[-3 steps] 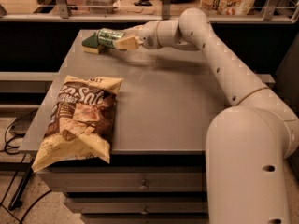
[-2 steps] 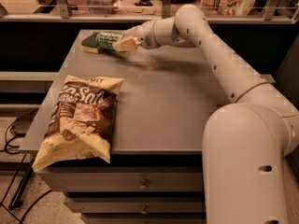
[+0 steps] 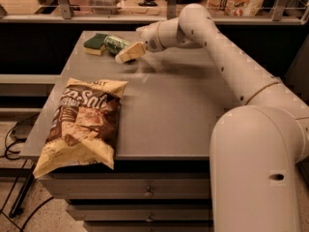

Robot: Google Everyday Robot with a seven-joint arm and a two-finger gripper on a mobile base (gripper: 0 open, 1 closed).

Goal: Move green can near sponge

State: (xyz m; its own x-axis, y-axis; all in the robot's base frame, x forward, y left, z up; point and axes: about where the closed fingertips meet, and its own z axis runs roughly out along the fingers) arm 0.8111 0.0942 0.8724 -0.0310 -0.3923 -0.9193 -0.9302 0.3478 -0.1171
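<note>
The arm [image 3: 227,57] is smooth off-white, made of fat rounded tubular links, with small dark screw holes [image 3: 193,29] by the joints and an oval slot [image 3: 276,177] at 5 o'clock. The tan gripper [image 3: 129,53] sits at 11 o'clock.

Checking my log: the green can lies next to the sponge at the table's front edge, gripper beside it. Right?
Not quite. The camera view shows the green can lying next to the sponge at the table's far edge, not the front, gripper beside it.

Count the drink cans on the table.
1. The green can is at the table's far left, beside the sponge; the gripper is close beside it. None seems hidden.
</note>
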